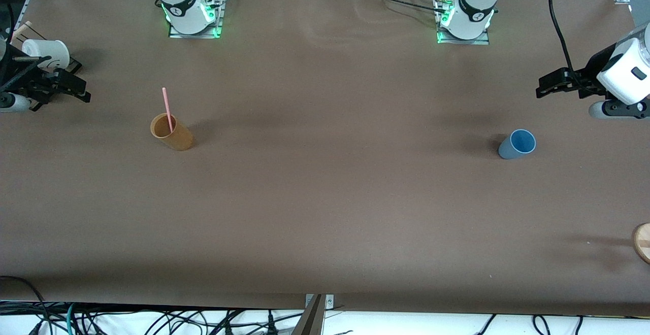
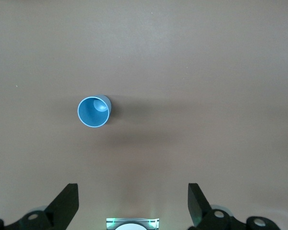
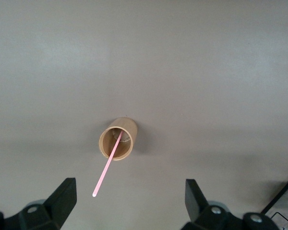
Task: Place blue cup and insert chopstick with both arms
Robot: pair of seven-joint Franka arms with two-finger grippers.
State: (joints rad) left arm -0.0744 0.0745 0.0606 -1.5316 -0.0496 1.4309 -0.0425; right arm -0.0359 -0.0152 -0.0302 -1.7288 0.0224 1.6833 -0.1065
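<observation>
The blue cup stands upright and empty on the table toward the left arm's end; it also shows in the left wrist view. The pink chopstick leans in the orange-brown cup toward the right arm's end; the right wrist view shows both the chopstick and the cup. My left gripper hangs open and empty in the air, apart from the blue cup; its jaws show wide apart in its own view. My right gripper hangs open and empty, apart from the orange-brown cup, also in its own view.
A white cup sits on a black rack at the right arm's end, beside the right gripper. A round wooden piece lies at the table's edge at the left arm's end, nearer the front camera than the blue cup.
</observation>
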